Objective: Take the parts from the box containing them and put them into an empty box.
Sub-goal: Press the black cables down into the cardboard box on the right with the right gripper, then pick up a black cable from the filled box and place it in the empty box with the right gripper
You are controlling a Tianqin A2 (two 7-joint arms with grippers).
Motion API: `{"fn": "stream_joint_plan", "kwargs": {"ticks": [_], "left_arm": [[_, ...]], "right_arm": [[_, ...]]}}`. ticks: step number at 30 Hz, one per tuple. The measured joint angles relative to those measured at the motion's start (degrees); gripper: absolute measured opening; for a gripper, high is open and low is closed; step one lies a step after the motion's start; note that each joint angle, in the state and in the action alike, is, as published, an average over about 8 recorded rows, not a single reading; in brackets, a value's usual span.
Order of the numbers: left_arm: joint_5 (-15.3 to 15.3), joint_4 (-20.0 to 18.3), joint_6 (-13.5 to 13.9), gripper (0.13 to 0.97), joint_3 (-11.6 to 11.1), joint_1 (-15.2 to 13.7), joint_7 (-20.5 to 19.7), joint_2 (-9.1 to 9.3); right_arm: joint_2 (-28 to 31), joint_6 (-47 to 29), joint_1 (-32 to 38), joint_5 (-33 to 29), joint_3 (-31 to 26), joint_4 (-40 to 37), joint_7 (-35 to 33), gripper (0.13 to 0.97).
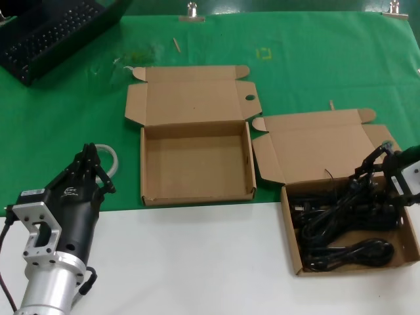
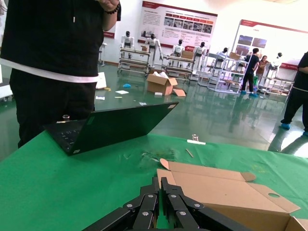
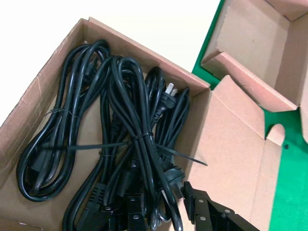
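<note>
Head view: left tool [image 1: 92,161] bears unreadable white logo.

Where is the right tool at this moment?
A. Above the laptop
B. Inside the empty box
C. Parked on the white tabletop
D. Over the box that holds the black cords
D: the right tool hangs over the box holding the black cords, its fingers open just above the bundles.
</note>
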Motion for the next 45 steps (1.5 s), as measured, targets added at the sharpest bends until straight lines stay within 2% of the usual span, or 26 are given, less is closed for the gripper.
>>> {"fn": "stream_joint_plan", "kwargs": {"ticks": [3,12,21,29,37,45], "left_arm": [[0.0,0.0,0.0,0.156,0.0,0.0,0.0,0.00],[0.0,0.0,0.0,0.156,0.0,0.0,0.0,0.00],[0.0,0.0,0.0,0.156,0.0,0.0,0.0,0.00],[0.0,0.0,0.0,0.156,0.0,0.0,0.0,0.00],[0.0,0.0,0.0,0.156,0.0,0.0,0.0,0.00],[0.0,0.0,0.0,0.156,0.0,0.0,0.0,0.00]], "right_arm": [[0.5,-0.3,0.0,0.0,0.3,1.3,0.9,0.323],[1.9,-1.5,0.0,0.3,1.2,5.4,4.1,0.285],[2.0,-3.5,0.9,2.0,2.6,7.5,8.8,0.285],[-0.4,-3.5,3.4,3.7,3.7,4.0,10.9,0.282],[-4.9,-0.3,5.4,5.5,4.8,-1.2,9.3,0.281],[-9.6,3.7,4.4,7.4,5.3,-2.7,8.1,0.281]]}}
